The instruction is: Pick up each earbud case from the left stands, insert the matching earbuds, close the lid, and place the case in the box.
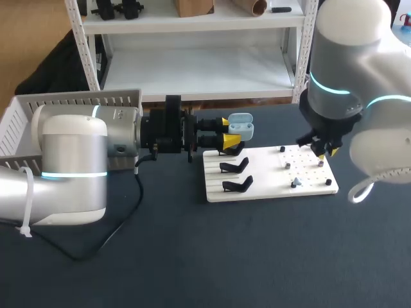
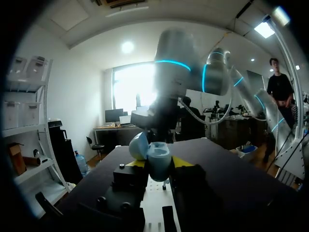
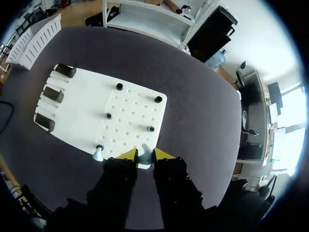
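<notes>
My left gripper [image 1: 227,130] is shut on a light blue earbud case [image 1: 240,127] with its lid open, held just above the white board's [image 1: 270,186] back left corner. In the left wrist view the case [image 2: 158,159] sits between the yellow tips, its lid [image 2: 139,145] tilted back. Three black stands [image 1: 234,167] on the board's left side are bare. My right gripper [image 1: 324,153] hangs over the board's right part, shut on a small pale earbud [image 3: 144,152]. Another pale earbud [image 3: 98,153] stands on the board [image 3: 87,104] beside the right gripper.
A white slatted box [image 1: 64,106] stands at the table's back left, behind my left arm. Several small black pegs [image 3: 151,129] stick up from the perforated right half of the board. Dark tabletop [image 1: 257,256] lies in front of the board.
</notes>
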You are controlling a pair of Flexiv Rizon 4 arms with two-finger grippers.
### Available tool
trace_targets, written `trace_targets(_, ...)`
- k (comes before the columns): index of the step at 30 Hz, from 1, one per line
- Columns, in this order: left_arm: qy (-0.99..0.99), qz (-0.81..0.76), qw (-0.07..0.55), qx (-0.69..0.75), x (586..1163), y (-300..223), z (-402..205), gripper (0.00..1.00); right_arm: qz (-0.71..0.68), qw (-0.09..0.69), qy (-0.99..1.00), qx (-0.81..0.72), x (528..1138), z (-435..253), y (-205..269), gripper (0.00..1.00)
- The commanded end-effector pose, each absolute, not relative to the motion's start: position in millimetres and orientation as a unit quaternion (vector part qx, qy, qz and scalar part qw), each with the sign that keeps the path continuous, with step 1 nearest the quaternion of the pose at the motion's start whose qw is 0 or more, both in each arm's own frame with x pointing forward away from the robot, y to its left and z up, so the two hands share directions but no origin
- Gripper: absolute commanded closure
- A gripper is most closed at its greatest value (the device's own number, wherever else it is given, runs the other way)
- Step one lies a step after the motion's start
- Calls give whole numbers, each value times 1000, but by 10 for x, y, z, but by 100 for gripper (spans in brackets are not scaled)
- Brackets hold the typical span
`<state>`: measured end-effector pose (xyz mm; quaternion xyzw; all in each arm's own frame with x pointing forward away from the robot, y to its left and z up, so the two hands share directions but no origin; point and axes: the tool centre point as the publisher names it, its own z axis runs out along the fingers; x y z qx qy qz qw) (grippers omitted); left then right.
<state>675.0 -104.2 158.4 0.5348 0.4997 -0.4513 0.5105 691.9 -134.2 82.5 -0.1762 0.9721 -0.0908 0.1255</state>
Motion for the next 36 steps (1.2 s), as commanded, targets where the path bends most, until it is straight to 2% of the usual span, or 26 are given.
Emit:
trace_targets(1, 499, -450, 514, 533, 6735, -1041, 1574, 100, -102, 129, 970, -182, 6689, 1163, -1239, 100)
trace_targets(17, 499, -450, 514, 533, 6735, -1041, 1574, 100, -121, 48, 970, -204, 6201, 1784, -649, 100)
trace_targets(24, 499, -450, 514, 533, 6735, -1041, 1574, 100, -97, 81, 970, -208, 6066, 1974, -285, 100)
trace_targets(36, 499, -450, 514, 533, 6735, -1041, 1574, 100, -97, 81, 970, -208, 6066, 1974, -285, 100)
